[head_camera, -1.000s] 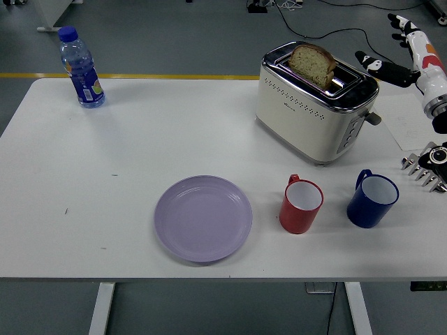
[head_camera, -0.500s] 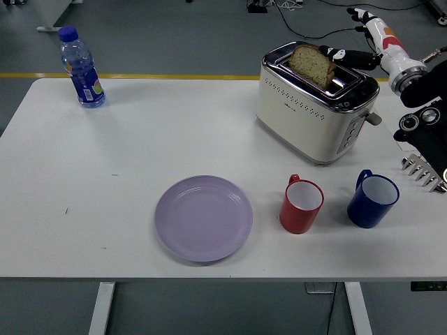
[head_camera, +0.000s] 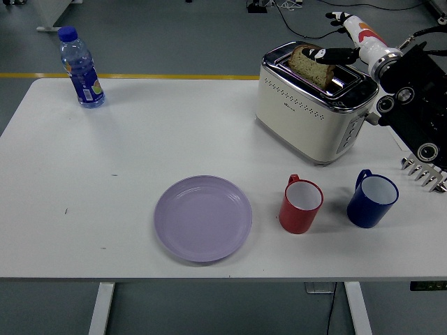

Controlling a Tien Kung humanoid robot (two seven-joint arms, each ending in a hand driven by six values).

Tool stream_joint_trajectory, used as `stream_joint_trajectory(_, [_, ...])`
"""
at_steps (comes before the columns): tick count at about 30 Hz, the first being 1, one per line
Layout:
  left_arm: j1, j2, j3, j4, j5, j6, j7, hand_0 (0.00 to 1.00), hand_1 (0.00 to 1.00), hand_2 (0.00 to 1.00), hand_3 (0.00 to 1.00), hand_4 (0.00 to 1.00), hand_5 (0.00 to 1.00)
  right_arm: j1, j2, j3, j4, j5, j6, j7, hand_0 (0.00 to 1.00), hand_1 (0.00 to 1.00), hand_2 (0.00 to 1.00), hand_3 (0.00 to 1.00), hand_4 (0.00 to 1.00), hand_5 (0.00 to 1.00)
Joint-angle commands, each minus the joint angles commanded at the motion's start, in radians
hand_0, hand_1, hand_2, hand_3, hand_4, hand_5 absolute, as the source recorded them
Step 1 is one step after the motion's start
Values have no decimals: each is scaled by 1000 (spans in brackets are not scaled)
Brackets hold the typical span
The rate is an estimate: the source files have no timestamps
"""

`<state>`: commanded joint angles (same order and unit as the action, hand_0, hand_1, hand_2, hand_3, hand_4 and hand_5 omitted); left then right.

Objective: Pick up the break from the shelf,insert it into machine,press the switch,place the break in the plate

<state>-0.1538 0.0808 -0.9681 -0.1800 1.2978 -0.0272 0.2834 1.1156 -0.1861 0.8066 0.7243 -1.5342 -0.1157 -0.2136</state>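
Right hand (head_camera: 343,40) is up over the back of the toaster (head_camera: 314,101), fingers spread, holding nothing; one black finger (head_camera: 334,53) lies across the top of the bread slice (head_camera: 312,64), touching it or just above, can't tell which. Other fingers point up and away toward the far side. Bread slice stands in the toaster's near slot, upper half sticking out, tilted slightly. Toaster is cream with a chrome top, sits at the right rear of the white desk (head_camera: 140,146), lever and buttons on its right end face. Black right forearm (head_camera: 412,91) comes in from the right edge, beside the toaster's right end. Lilac plate (head_camera: 203,218) sits near the front edge around the middle of the desk, nothing on it, well apart from the toaster. Red mug (head_camera: 301,204) is just right of the plate, blue mug (head_camera: 372,199) further right, both upright, both in front of the toaster. Water bottle (head_camera: 82,68) with blue cap stands at the far left corner. Metal pronged rack (head_camera: 423,171) at the right edge, partly cut off. Left arm out of frame.
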Motion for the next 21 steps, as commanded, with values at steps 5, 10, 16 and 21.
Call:
stream_joint_trajectory(5, [-2,1,5,0,-6,1,0,674,690,675,553,285,876,31,35,-29,-68,-24,10,-6,878,822,838,903,876,461])
stream_joint_trajectory(10, [-6,3,6,0,-7,1,2,674,690,675,553,285,876,56,60,-49,-125,-51,9,-8,878,822,838,903,876,461])
stream_joint_trajectory(16, [-13,5,15,0,-19,5,0,674,690,676,554,286,877,81,80,-70,-189,-68,2,-12,852,789,796,877,874,441])
stream_joint_trajectory(21, [-19,6,18,0,-24,8,0,674,690,676,553,285,875,101,100,-78,-230,-78,-3,-14,827,753,757,862,868,427])
